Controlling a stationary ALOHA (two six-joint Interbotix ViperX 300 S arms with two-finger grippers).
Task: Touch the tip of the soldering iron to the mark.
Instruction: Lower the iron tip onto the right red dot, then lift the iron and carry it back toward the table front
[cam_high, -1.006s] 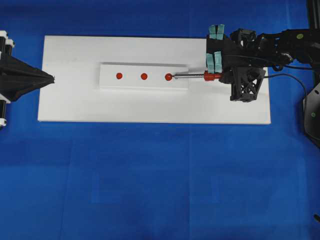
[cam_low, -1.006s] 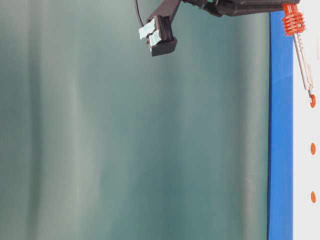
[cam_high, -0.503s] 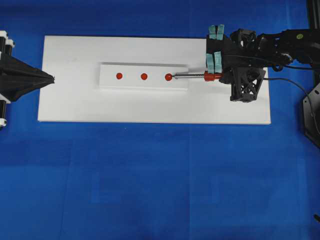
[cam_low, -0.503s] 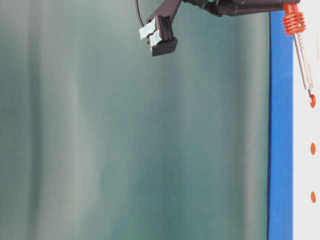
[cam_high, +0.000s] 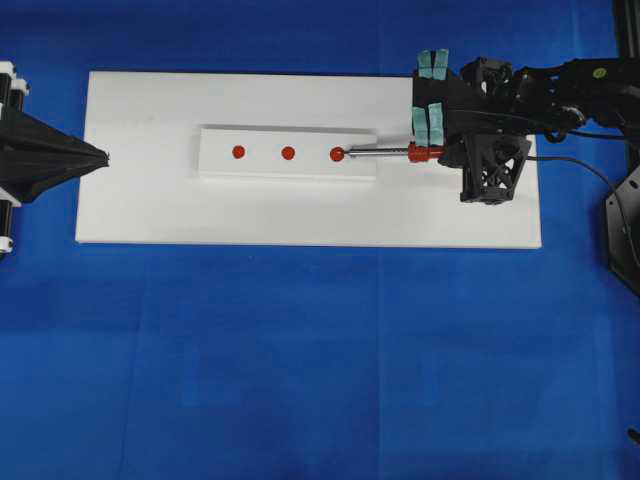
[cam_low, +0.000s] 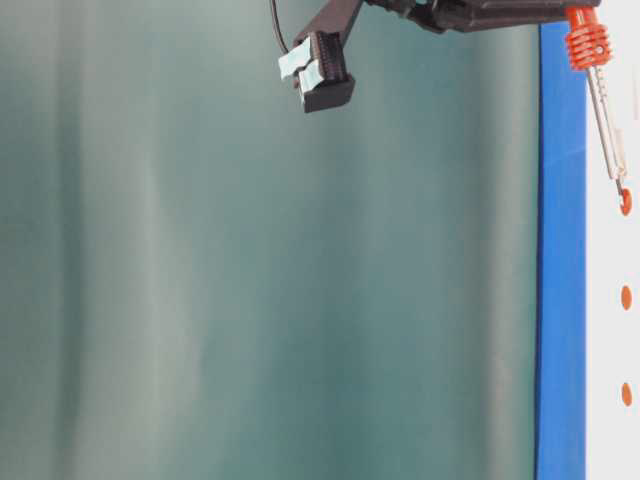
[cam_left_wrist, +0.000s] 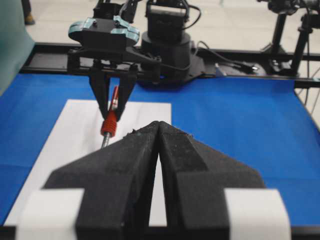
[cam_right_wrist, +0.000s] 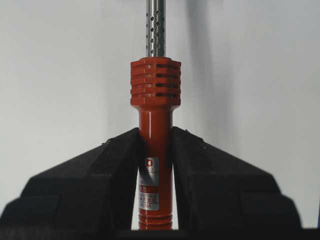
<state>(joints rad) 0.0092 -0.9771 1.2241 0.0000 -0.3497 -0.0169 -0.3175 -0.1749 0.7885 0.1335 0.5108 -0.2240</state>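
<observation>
- Overhead: nothing has changed; soldering iron (cam_high: 385, 153) tip rests at the right-hand dot (cam_high: 337, 154), touching the mark (cam_high: 288, 153).
- Left wrist: left gripper (cam_left_wrist: 158, 131) pressed together, empty.
- Right wrist: right gripper (cam_right_wrist: 155, 145) clamps the handle.

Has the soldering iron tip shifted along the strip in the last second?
No. In the overhead view the soldering iron tip sits at the rightmost red dot as before, on the mark, on the white strip.
</observation>
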